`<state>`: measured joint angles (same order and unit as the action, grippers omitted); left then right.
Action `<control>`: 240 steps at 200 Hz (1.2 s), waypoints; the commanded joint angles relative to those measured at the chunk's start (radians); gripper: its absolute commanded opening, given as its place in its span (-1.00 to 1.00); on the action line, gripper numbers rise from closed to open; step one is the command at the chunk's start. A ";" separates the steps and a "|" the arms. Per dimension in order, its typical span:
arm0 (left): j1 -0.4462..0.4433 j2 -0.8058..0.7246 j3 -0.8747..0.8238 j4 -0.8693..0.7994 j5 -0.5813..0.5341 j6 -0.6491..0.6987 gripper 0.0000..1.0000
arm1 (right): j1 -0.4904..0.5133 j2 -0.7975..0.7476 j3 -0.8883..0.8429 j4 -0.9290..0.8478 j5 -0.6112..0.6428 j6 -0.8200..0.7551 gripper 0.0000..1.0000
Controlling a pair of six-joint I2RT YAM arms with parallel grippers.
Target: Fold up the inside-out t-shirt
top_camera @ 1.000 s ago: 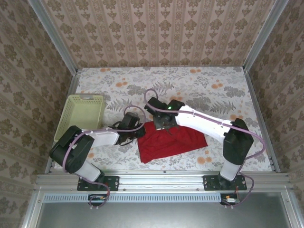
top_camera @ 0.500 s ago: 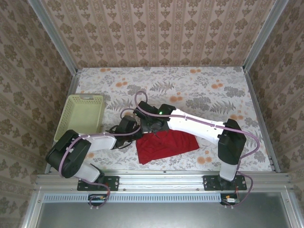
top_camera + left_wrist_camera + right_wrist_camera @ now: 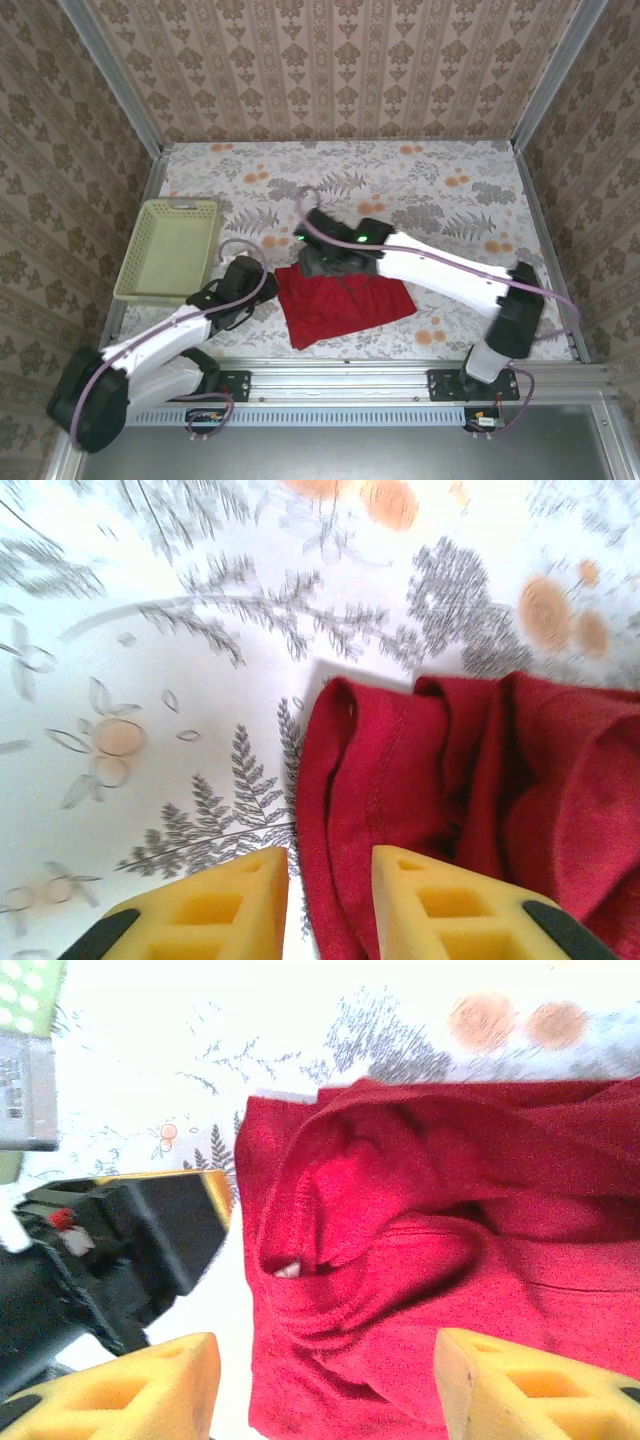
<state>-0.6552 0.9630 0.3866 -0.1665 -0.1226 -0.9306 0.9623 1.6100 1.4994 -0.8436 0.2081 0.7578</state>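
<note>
The red t-shirt (image 3: 345, 300) lies bunched on the flowered bench (image 3: 450, 190), near the front edge and between the two arms, well right of the pale green basket (image 3: 170, 245). It's a rumpled, roughly rectangular heap, with folds and ridges running across it.

The left pincer (image 3: 266, 290) sits low at the shirt's left edge. From its wrist camera, the left pincer (image 3: 330, 880) shows its yellow fingers (image 3: 210, 905) parted by a narrow gap. The shirt's stitched, rolled edge (image 3: 340, 780) runs right down into that gap. Nothing looks clamped, though I can't tell whether the pads touch the cloth.

The right pincer (image 3: 322, 264) hangs over the shirt's far left corner. Through its own camera, the right pincer (image 3: 328, 1360) has its fingers (image 3: 530, 1385) spread wide and nothing between them. The cloth (image 3: 420, 1220) lies loose underneath, with a curled opening and a small pale tag showing. The left arm's black pincer body sits just beside the shirt's edge there.
</note>
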 commanded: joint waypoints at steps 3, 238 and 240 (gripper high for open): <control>-0.040 -0.042 0.107 -0.210 -0.074 0.077 -0.23 | -0.156 -0.143 -0.185 -0.020 0.041 -0.101 0.20; 0.017 1.154 1.336 -0.329 0.417 0.584 -0.28 | -0.115 -0.301 -0.725 0.407 -0.092 0.305 -0.08; 0.017 1.142 1.326 -0.336 0.403 0.583 -0.23 | -0.116 -0.304 -0.720 0.398 -0.089 0.300 -0.07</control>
<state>-0.6178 2.1830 1.6588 -0.2863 0.3183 -0.4484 0.8108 1.3460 0.7155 -0.4461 0.0998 0.9768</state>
